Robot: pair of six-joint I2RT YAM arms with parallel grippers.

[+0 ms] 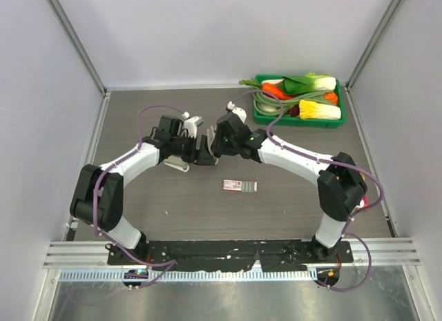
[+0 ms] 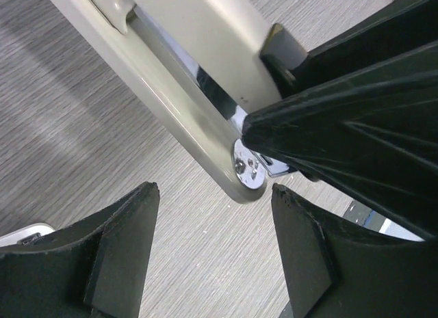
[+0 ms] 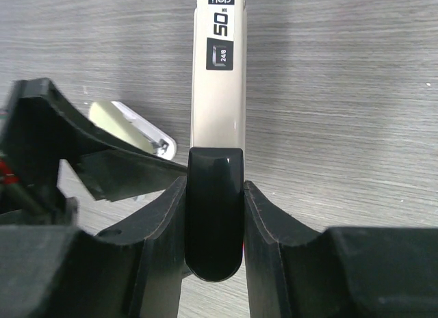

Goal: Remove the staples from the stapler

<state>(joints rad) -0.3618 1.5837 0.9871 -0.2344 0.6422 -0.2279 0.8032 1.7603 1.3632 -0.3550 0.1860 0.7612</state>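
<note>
My right gripper [image 3: 215,184] is shut on the black end of the stapler [image 3: 217,92]. Its pale olive-grey top, labelled 50, points away from the gripper above the table. To the left, a separate pale object with a silver tip [image 3: 163,148] lies on the table. In the left wrist view the stapler [image 2: 179,113] shows a silver metal end just beyond my left gripper [image 2: 213,193]. That gripper is open with only table between its fingers. From above, both grippers [image 1: 190,147] [image 1: 208,150] meet at mid-table around the stapler [image 1: 176,165]. The staples are hidden.
A flat pink-and-white box [image 1: 239,186] lies on the table in front of the grippers. A green tray [image 1: 257,115] of toy vegetables stands at the back right. Pale walls close in the table on three sides.
</note>
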